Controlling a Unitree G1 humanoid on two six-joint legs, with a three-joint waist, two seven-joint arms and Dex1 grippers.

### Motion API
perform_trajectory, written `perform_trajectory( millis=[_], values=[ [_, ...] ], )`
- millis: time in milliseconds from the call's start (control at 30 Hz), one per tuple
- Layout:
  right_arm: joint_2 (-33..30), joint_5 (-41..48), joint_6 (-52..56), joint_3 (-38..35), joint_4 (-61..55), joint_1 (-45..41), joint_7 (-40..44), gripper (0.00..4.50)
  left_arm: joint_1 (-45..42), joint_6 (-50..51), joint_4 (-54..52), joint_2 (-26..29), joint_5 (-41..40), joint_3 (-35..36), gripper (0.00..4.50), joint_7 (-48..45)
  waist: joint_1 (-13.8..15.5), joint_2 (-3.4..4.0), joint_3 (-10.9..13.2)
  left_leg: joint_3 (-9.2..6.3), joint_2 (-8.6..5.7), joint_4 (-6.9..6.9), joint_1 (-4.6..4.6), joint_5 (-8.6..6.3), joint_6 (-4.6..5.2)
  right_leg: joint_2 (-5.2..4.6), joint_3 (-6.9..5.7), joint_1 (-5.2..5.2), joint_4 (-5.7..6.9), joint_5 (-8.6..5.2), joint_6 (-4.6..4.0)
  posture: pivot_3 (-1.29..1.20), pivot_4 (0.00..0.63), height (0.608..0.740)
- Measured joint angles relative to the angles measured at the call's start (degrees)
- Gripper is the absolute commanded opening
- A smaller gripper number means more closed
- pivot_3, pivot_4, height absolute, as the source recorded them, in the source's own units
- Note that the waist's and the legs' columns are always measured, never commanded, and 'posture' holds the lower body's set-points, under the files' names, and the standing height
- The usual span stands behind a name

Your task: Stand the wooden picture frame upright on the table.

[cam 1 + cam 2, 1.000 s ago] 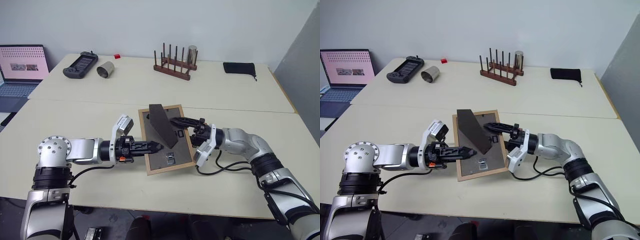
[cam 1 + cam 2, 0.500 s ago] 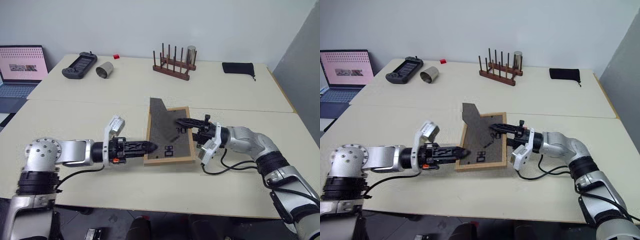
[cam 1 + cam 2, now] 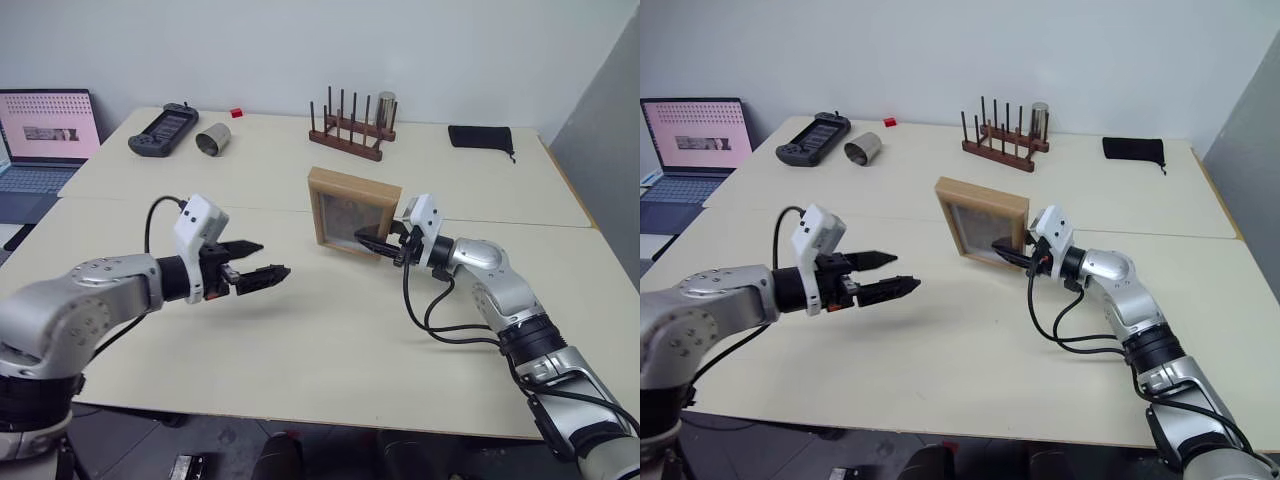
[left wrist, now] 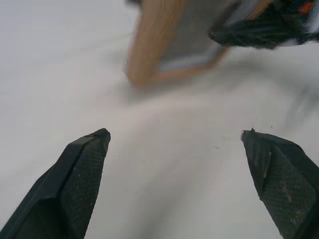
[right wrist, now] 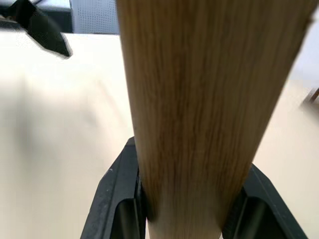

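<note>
Light wood now faces the camera: the wooden picture frame, held back-up above the bench between both hands a second ago, is held nearly upright near the middle, its glazed front turned toward the robot. The right hand clamps the frame's lower right edge, fingers either side of the wood. The left hand has let go and drawn back to the left, fingers spread wide and empty, well apart from the frame. With the frame raised, what seems left is for the right hand to set it down, release it and prove it stands alone.
</note>
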Motion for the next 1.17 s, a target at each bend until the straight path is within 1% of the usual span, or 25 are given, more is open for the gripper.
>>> perform_trajectory(
  millis=[67,133,233,433,500,533,633,700,833,867,933,1033,1100,1167],
  values=[
    [1.16,0.88,6.39,-0.21,0.61,-1.06,1.27,1.37,2.44,-4.79,-0.38,-1.11,6.08,-1.7,4.5,1.12,0.04,0.0,0.0,0.08,-0.01,-0.02,-0.03,-0.01,0.01,0.01,0.06,-0.09,0.0,0.0,0.0,0.0,0.15,0.74],
    [2.75,1.01,10.05,-0.6,3.04,-2.41,1.57,1.37,4.2,-7.75,-0.38,-2.99,9.46,-2.29,4.5,1.83,0.09,0.0,0.0,0.08,0.0,-0.01,-0.1,-0.01,0.02,0.02,0.04,-0.17,0.01,0.0,0.0,0.0,0.15,0.74],
    [5.38,1.0,12.1,-3.03,7.19,-3.81,1.61,1.37,5.18,-9.51,-0.39,-5.06,12.28,-2.42,4.5,2.26,0.11,0.0,0.0,0.09,-0.02,-0.01,-0.15,-0.02,0.03,0.02,0.04,-0.2,0.01,0.0,0.0,0.0,0.15,0.74],
    [7.37,-0.09,12.91,-5.75,12.1,-5.59,3.21,1.37,5.65,-10.43,-0.33,-7.21,15.17,-2.37,4.5,2.19,0.07,-0.01,-0.01,0.08,-0.01,-0.01,-0.14,-0.02,0.04,0.03,0.02,-0.19,0.02,0.0,0.01,0.0,0.15,0.74],
    [7.45,-0.59,12.39,-5.9,12.44,-5.55,3.98,2.09,5.68,-10.86,0.1,-7.67,16.18,-2.37,4.5,2.02,0.07,-0.01,-0.01,0.07,-0.01,-0.01,-0.13,-0.02,0.04,0.03,0.01,-0.18,0.02,0.0,0.01,0.0,0.15,0.74],
    [7.42,-1.43,12.19,-5.74,12.6,-5.45,4.14,2.22,5.68,-11.28,0.6,-7.67,16.57,-2.37,4.5,1.78,0.06,-0.02,-0.01,0.07,-0.01,-0.01,-0.12,-0.02,0.04,0.04,0.01,-0.18,0.02,0.0,0.01,0.0,0.15,0.74],
    [7.32,-4.11,12.16,-5.65,14.14,-2.76,4.13,3.08,5.7,-12.59,3.58,-8.13,17.9,-2.36,4.5,0.55,0.06,-0.02,-0.01,0.07,-0.02,-0.02,-0.15,-0.02,0.04,0.03,0.0,-0.2,0.01,0.0,0.01,0.0,0.15,0.74],
    [7.1,-4.67,12.24,-5.68,13.98,-1.98,4.1,3.48,5.59,-12.71,4.59,-8.42,18.37,-2.39,4.5,0.12,0.06,-0.02,-0.01,0.07,-0.01,-0.03,-0.18,-0.02,0.04,0.03,0.0,-0.23,0.01,0.0,0.01,0.0,0.15,0.74],
    [1.65,-4.74,14.59,-6.96,3.95,4.54,4.03,4.34,2.28,-13.88,9.66,-10.61,20.11,-2.71,4.5,-0.46,0.77,-0.02,-0.01,0.0,-0.05,-0.02,-0.25,-0.03,0.04,0.01,-0.05,-0.22,-0.02,0.0,0.01,0.0,0.15,0.74],
    [-0.27,-4.91,15.03,-7.61,0.73,6.83,3.87,4.45,1.48,-13.95,10.59,-11.14,20.24,-2.72,4.5,-0.56,0.98,-0.02,-0.01,0.0,-0.06,-0.02,-0.26,-0.03,0.04,0.01,-0.04,-0.23,-0.03,-0.01,0.02,0.0,0.15,0.74],
    [-4.61,-6.47,15.63,-8.27,-6.03,11.21,2.87,4.45,0.2,-13.93,12.1,-11.7,20.37,-2.69,4.5,-0.93,1.13,-0.02,-0.01,0.01,-0.05,-0.02,-0.29,-0.03,0.05,0.01,-0.04,-0.24,-0.06,-0.01,0.02,0.0,0.15,0.74],
    [-8.27,-6.78,18.14,-11.21,-15.66,15.69,0.58,4.45,-1.04,-13.97,13.73,-11.79,21.05,-2.59,4.5,-1.7,0.92,-0.01,-0.01,0.03,-0.02,-0.03,-0.29,-0.03,0.05,0.04,-0.01,-0.3,0.0,-0.01,0.02,0.0,0.15,0.74],
    [-9.81,-5.34,22.17,-14.17,-23.93,17.75,-1.49,4.45,-1.8,-13.92,15.18,-11.71,21.14,-2.58,4.5,-2.95,0.44,-0.01,-0.01,0.01,0.03,-0.05,-0.27,-0.03,0.04,0.1,-0.01,-0.31,0.01,-0.01,0.02,0.0,0.15,0.74],
    [-9.8,-2.26,27.27,-17.4,-32.01,18.24,-4.42,4.45,-2.98,-12.99,16.47,-11.66,20.54,-2.55,4.5,-4.85,0.09,-0.01,-0.01,-0.02,0.05,-0.05,-0.27,-0.03,0.04,0.15,-0.02,-0.3,0.05,-0.01,0.02,0.0,0.15,0.74]
  ],
)
